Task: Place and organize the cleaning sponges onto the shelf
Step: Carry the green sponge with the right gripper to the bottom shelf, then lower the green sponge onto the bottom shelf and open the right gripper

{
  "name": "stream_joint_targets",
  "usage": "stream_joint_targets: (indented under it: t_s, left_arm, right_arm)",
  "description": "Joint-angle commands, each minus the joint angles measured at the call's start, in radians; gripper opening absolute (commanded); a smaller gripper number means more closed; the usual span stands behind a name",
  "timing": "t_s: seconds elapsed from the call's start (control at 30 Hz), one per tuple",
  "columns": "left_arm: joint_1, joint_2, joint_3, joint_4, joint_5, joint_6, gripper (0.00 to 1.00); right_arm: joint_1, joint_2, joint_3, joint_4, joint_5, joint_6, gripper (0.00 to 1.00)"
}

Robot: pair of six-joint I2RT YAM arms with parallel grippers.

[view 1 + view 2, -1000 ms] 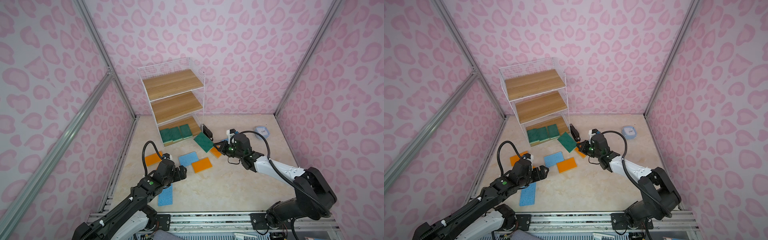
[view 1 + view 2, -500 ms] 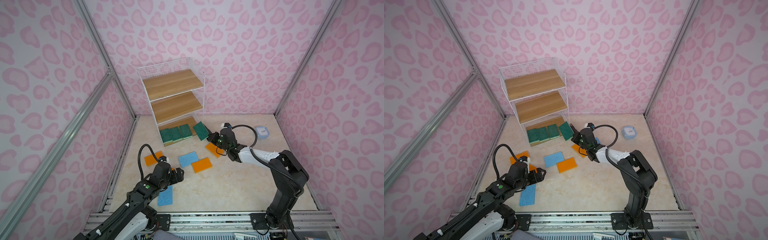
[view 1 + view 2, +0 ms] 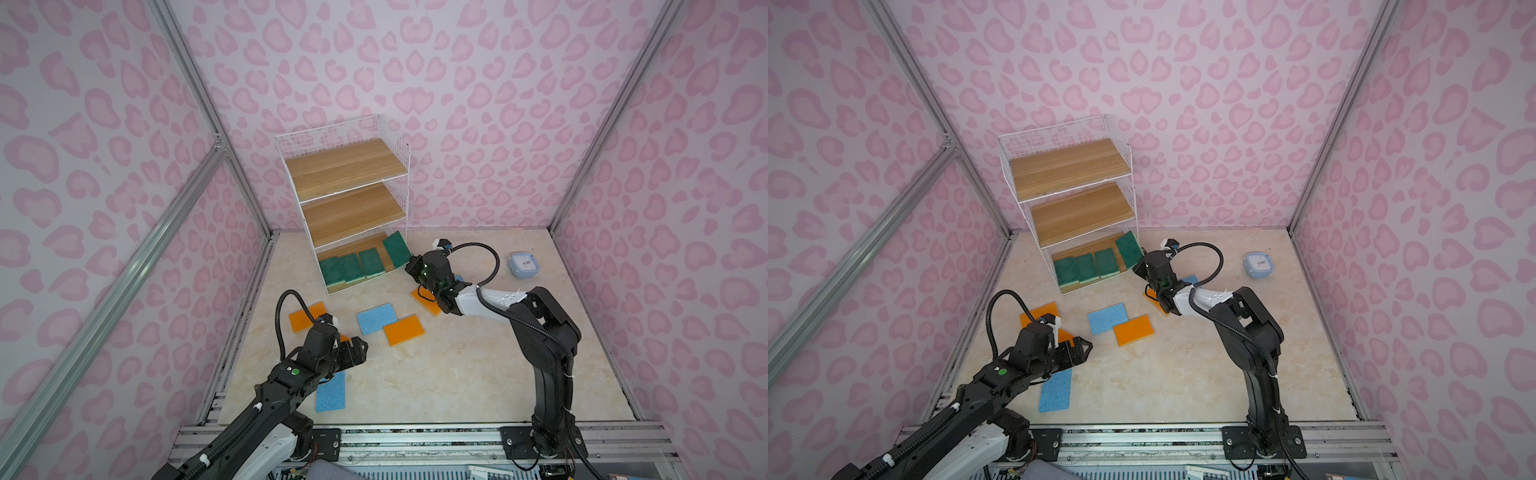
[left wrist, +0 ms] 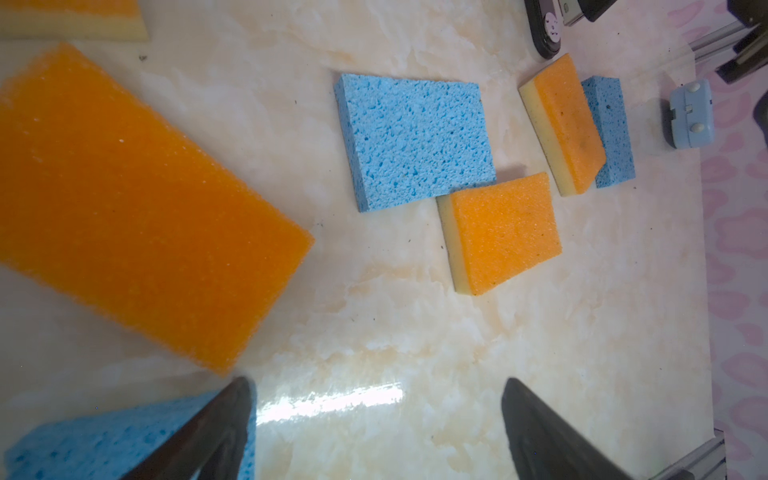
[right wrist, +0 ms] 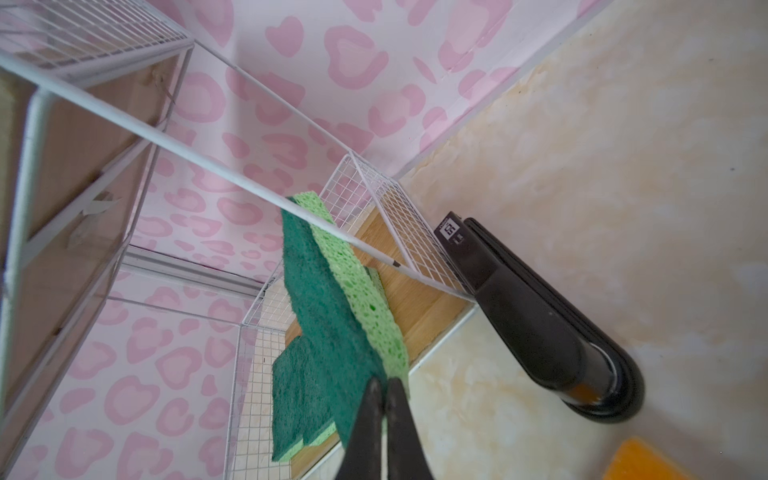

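We have the right gripper [image 5: 384, 386] clamped on a green sponge [image 5: 328, 316], tilted at the right front corner of the shelf's [image 3: 345, 166] bottom board, beside three green sponges [image 3: 352, 268] lying there. Our left gripper [image 4: 376, 382] hangs, jaws wide apart, above the floor beside an orange sponge [image 4: 124, 208].

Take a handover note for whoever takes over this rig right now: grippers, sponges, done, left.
Right gripper: shut on a green sponge, held tilted at the shelf's bottom tier.
Left gripper: open, empty, above the table.
Done: three green sponges lie in a row on the bottom tier.
Left to do: lay the held one down, then shelve four orange sponges and three blue sponges from the table.
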Motion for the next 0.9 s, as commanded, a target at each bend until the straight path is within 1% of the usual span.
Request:
stream_joint_targets:
  t_s: [0.0, 0.23, 0.33, 0.37, 0.73, 0.87]
  left_arm:
    - [0.005, -0.004, -0.003, 0.022, 0.013, 0.017, 0.95]
    - [0.006, 0.000, -0.006, 0.023, 0.024, 0.020, 0.95]
    - [0.006, 0.000, -0.005, 0.019, 0.024, 0.023, 0.95]
    - [0.006, 0.001, -0.005, 0.019, 0.026, 0.023, 0.95]
    - [0.006, 0.002, -0.012, 0.016, 0.023, 0.014, 0.95]
    - [0.006, 0.006, -0.014, 0.016, 0.018, 0.008, 0.95]
  right_arm:
    - [0.011, 0.043, 0.043, 0.016, 0.072, -0.041, 0.00]
    - [0.030, 0.134, 0.143, -0.026, 0.121, -0.074, 0.00]
    - [0.033, 0.173, 0.180, -0.058, 0.121, -0.095, 0.00]
    - [0.032, 0.185, 0.221, -0.064, 0.122, -0.101, 0.00]
    - [0.028, 0.281, 0.347, -0.176, 0.130, -0.142, 0.00]
    - [0.023, 0.309, 0.379, -0.198, 0.105, -0.146, 0.00]
